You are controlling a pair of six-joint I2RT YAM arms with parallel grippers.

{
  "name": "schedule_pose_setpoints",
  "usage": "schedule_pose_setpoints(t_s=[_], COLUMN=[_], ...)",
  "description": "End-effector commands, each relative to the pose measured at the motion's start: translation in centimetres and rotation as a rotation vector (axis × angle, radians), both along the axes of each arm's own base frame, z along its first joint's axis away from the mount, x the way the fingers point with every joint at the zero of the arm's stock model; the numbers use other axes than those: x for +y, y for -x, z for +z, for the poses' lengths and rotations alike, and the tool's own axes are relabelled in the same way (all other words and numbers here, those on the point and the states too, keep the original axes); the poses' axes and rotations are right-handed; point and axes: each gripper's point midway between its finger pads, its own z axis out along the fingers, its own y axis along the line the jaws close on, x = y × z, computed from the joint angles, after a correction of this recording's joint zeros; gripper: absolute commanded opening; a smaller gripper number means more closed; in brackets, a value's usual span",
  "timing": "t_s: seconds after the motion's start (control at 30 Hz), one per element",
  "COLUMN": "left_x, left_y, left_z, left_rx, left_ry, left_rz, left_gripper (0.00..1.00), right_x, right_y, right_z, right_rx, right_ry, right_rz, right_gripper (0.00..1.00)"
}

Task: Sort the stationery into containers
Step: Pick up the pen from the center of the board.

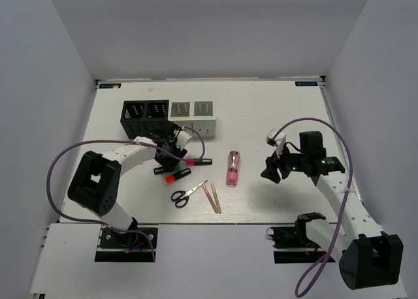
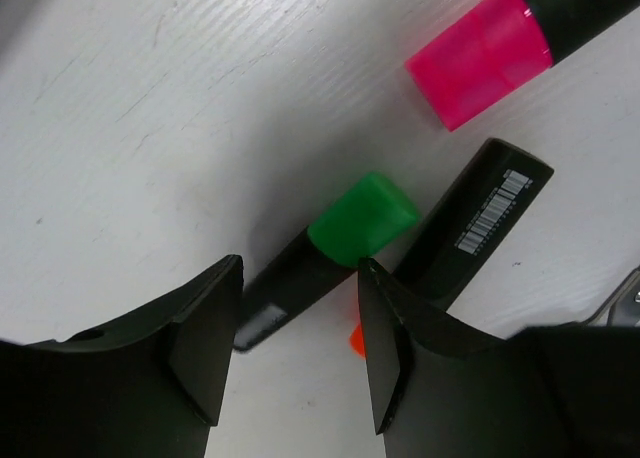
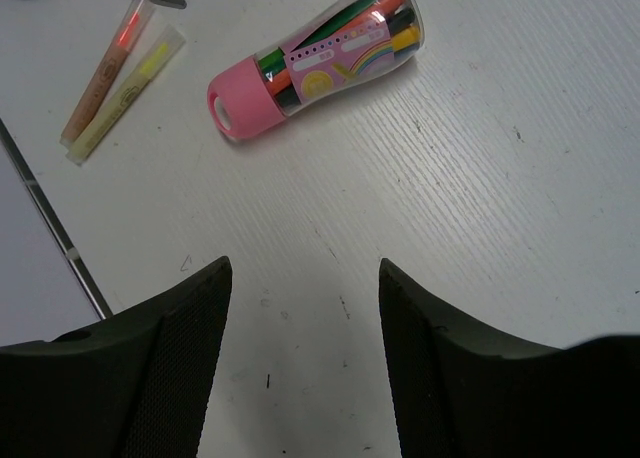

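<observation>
— How do we have the left arm?

— Reaching forward and to the right across the table (image 1: pixel 274 110), elbow bent. The left gripper (image 2: pixel 290 363) is low over the cluster of markers, just in front of the black box (image 1: pixel 145 118). Its jaws are apart, and the black barrel of the green-capped marker (image 2: pixel 362 216) lies on the table between them, unclamped.

— And the other markers?

— The pink-capped marker (image 2: pixel 480 53) lies just beyond it. The orange-capped marker (image 1: pixel 177 175) lies alongside it.

— What about our right arm?

— It is raised and angled in toward the middle. The right gripper (image 3: pixel 305 363) is spread wide over bare table with nothing between its fingers.

— What lies ahead of it?

— A pink tube (image 3: pixel 310 58) on its side, coloured pens showing through its clear half. Near it are two thin sticks (image 3: pixel 120 78), one orange, one yellow, touching side by side. The scissors (image 1: pixel 188 194) lie shut just left of them.

— And the boxes?

— The grey box (image 1: pixel 192 117) stands touching the black one at the far side. From above, we see only dotted walls inside all four compartments.
</observation>
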Motion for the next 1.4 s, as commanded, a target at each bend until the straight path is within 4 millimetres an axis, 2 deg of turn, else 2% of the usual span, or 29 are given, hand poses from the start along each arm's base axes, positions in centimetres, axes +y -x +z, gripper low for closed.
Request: schedule_pose_setpoints(t_s=[0.0,0.13,0.3,0.4,0.43,0.5,0.63,0.77,0.8,0.83,0.87,0.93,0.97,1.0,1.03,1.07,1.13,1.17,1.2,1.23,1.3,1.33,1.37], left_x=[-1.6,-1.9,-1.0,-0.1,0.1,0.3,0.3,0.0,-0.4,-0.6,-0.8,-1.7,-2.3,-2.4,-2.3,-1.9,-0.1,0.7,2.1,3.8,6.0,8.2,8.9], left_y=[-1.3,-0.2,1.7,2.8,3.0,3.3,3.6,1.9,1.1,0.5,-0.3,-1.5,-2.7,-3.2,-3.5,-4.5,-6.3,-7.6,-8.4,-9.7,-11.1,-12.5,-13.1], left_z=[0.5,-0.9,-3.1,-4.2,-4.3,-4.6,-4.5,-2.0,-0.1,0.9,3.4,6.6,10.5,11.9,13.2,15.7,19.4,21.3,21.9,23.5,24.5,24.7,24.9], left_rx=[-0.019,0.034,0.085,0.113,0.119,0.136,0.151,0.073,0.019,-0.013,-0.088,-0.166,-0.28,-0.325,-0.361,-0.451,-0.593,-0.673,-0.71,-0.772,-0.835,-0.86,-0.875], left_ry=[0.063,0.081,0.031,-0.024,-0.034,-0.062,-0.063,-0.044,-0.005,0.015,0.062,0.149,0.249,0.279,0.319,0.375,0.439,0.474,0.471,0.471,0.447,0.429,0.424], left_rz=[-0.038,-0.056,-0.063,-0.063,-0.062,-0.051,-0.037,0.014,0.049,0.061,0.082,0.149,0.198,0.211,0.254,0.318,0.449,0.498,0.552,0.639,0.735,0.83,0.859], left_gripper=[0.6,0.59,0.55,0.45,0.33,0.17,0.0,0.0,0.0,0.0,0.0,0.0,0.0,0.0,0.0,0.0,0.0,0.0,0.0,0.0,0.0,0.0,0.0], right_x=[0.2,0.1,0.1,0.1,0.2,0.2,0.1,0.2,0.3,0.4,0.4,0.4,0.3,0.3,0.4,0.4,0.5,0.7,1.4,1.2,1.3,1.4,1.4], right_y=[-0.1,-0.2,-0.2,-0.1,0.0,0.1,0.3,0.4,0.6,0.8,0.7,0.8,0.6,0.6,0.5,0.3,0.6,0.8,1.3,1.3,1.2,0.9,1.0], right_z=[0.1,0.0,-0.1,0.1,0.1,0.2,0.2,0.4,0.4,0.4,0.4,0.6,0.5,0.5,0.5,0.5,0.6,0.8,1.0,0.9,0.8,0.9,0.5], right_rx=[-0.027,-0.026,-0.02,-0.023,-0.021,-0.027,-0.028,-0.035,-0.025,-0.02,-0.016,-0.011,-0.01,-0.01,-0.008,-0.012,-0.018,-0.018,-0.021,-0.002,-0.005,-0.013,-0.007], right_ry=[-0.004,0.003,0.002,-0.002,-0.003,-0.003,-0.003,-0.01,-0.011,-0.016,-0.016,-0.016,-0.015,-0.017,-0.023,-0.023,-0.031,-0.037,-0.052,-0.057,-0.065,-0.074,-0.072], right_rz=[0.024,0.019,0.018,0.022,0.023,0.027,0.03,0.038,0.042,0.048,0.046,0.042,0.032,0.032,0.024,0.012,0.031,0.051,0.108,0.092,0.092,0.084,0.079], right_gripper=[0.64,0.64,0.64,0.64,0.64,0.64,0.64,0.6,0.54,0.18,0.0,0.0,0.03,0.4,0.68,0.87,0.84,0.33,0.0,0.0,0.0,0.06,0.27])
